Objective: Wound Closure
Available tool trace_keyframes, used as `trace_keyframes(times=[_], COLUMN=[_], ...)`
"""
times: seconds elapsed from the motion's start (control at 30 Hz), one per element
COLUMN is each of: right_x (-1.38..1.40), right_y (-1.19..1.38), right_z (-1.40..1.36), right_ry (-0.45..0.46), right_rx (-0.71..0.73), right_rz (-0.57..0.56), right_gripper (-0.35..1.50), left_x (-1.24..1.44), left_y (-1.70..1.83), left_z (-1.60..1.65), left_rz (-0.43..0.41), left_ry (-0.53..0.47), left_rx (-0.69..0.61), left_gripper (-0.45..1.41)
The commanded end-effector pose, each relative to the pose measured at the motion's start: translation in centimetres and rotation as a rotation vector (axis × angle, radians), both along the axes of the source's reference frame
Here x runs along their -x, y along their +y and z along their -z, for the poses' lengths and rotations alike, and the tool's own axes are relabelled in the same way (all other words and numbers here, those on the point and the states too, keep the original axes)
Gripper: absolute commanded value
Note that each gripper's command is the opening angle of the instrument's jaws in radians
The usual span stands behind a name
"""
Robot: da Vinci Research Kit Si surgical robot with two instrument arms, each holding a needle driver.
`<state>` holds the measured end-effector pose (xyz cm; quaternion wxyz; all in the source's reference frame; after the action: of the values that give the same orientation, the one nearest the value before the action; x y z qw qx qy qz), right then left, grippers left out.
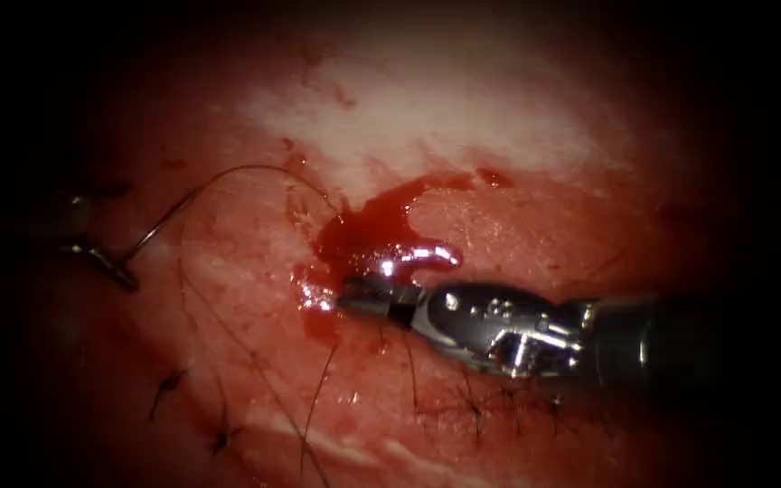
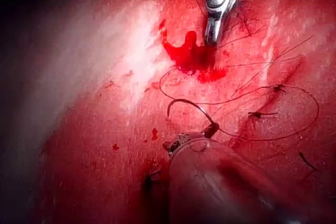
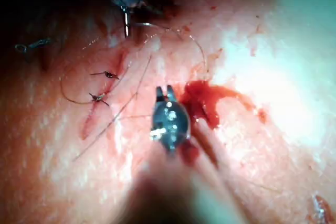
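Here, the right arm's tool, a polished steel needle driver on a dark shaft, hangs over the wet, pink-and-white pork-belly tissue with its two jaws parted and nothing between them. The lower jaw's tip sits at the edge of a glossy pool of red fluid, which spreads out just beyond and above the jaws. The upper jaw curls clear of the surface.

Well apart from it, on the far side of the pool, the left arm's tool has its jaws clamped on the thin, dark, curved steel needle, gripping it close to one end. From that grip the needle arches up and away from the jaws, towards the pool and the right arm's tool. Whether its far tip enters the tissue cannot be told.

The left wrist view shows the left arm's tool with the needle hooking out ahead of its jaws. Fine dark thread loops loosely beside them, and the right arm's tool stands beyond, at the red fluid.

From the right wrist view, the right arm's tool is spread just beside the red fluid. The left arm's tool and the needle lie further ahead. Two small dark stitch knots sit off to one side of its jaws.
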<state>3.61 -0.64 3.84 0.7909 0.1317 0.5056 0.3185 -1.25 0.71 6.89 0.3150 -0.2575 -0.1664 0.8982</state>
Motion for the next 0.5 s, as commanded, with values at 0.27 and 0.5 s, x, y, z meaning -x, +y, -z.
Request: trace_keyframes(times=[0.27,0.5], right_x=[-0.06,-0.06], right_y=[-0.09,-0.12], right_z=[-0.04,-0.02], right_ry=[0.002,0.005], right_rx=[-0.001,0.000], right_rz=[0.003,0.003], right_gripper=[0.29,0.29], left_x=[-0.25,-0.22], left_y=[0.23,0.58], left_z=[0.21,0.66], left_rz=[0.073,0.203], left_ry=[0.023,-0.082], left_rx=[0.017,0.095], left_gripper=[0.79,0.69])
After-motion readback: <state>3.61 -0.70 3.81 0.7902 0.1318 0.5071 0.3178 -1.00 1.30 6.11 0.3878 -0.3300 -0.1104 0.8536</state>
